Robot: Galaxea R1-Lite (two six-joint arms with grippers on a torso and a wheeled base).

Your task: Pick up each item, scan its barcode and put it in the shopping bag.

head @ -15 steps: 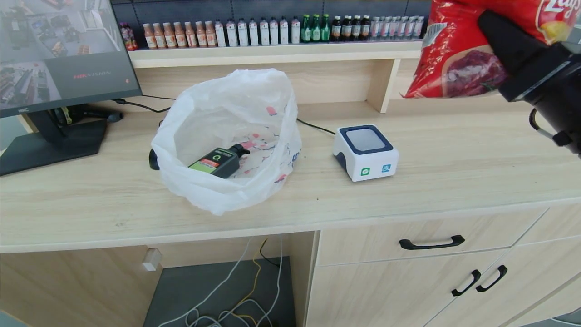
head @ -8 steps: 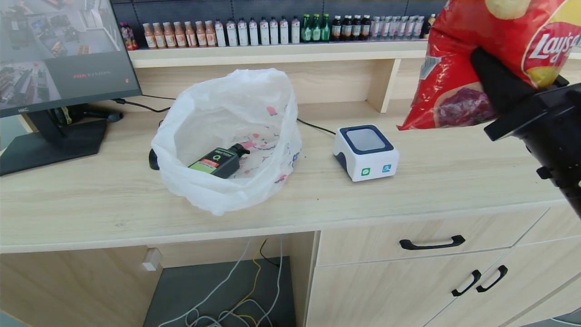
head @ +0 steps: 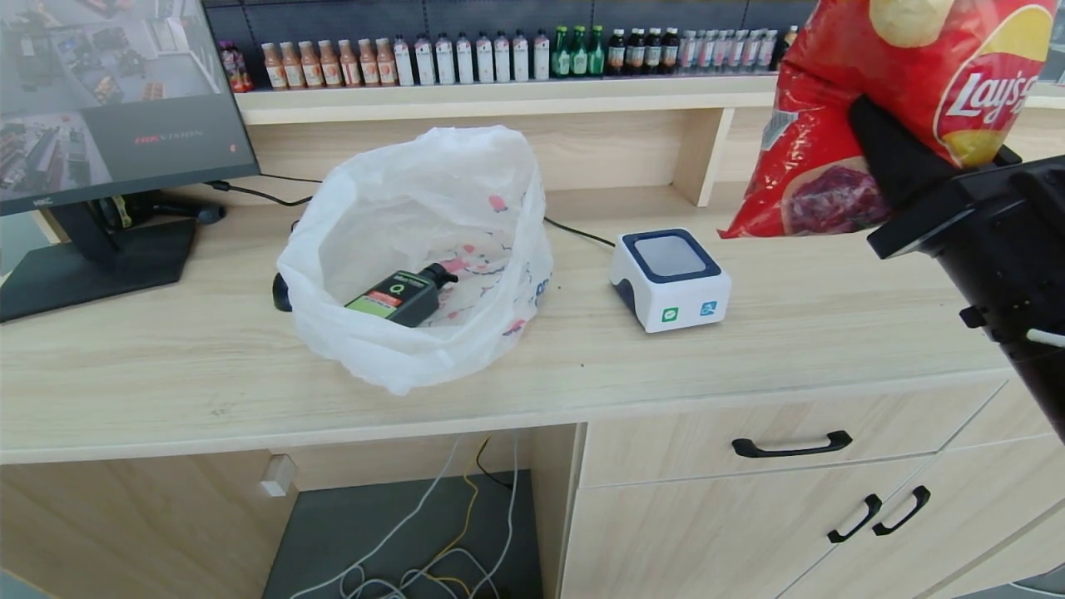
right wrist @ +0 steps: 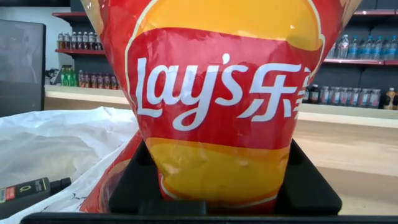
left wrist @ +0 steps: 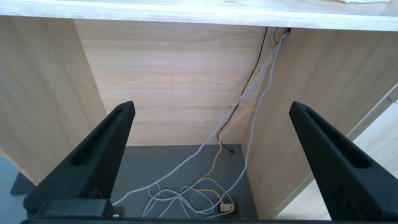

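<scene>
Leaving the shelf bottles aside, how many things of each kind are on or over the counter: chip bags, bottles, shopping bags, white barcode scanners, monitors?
chip bag: 1
bottle: 1
shopping bag: 1
white barcode scanner: 1
monitor: 1
Total: 5

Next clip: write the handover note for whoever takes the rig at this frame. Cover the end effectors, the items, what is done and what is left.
Right end effector: shut on the chip bag, held in the air, right of the scanner.
Left end effector: open, empty, low under the counter, facing the cables.
Shopping bag: open on the counter, left of the scanner.
Done: the dark bottle lies inside the shopping bag.
Left: probably bring the chip bag over the scanner, then drop it in the shopping bag. Whether it was scanned cannot be told.
</scene>
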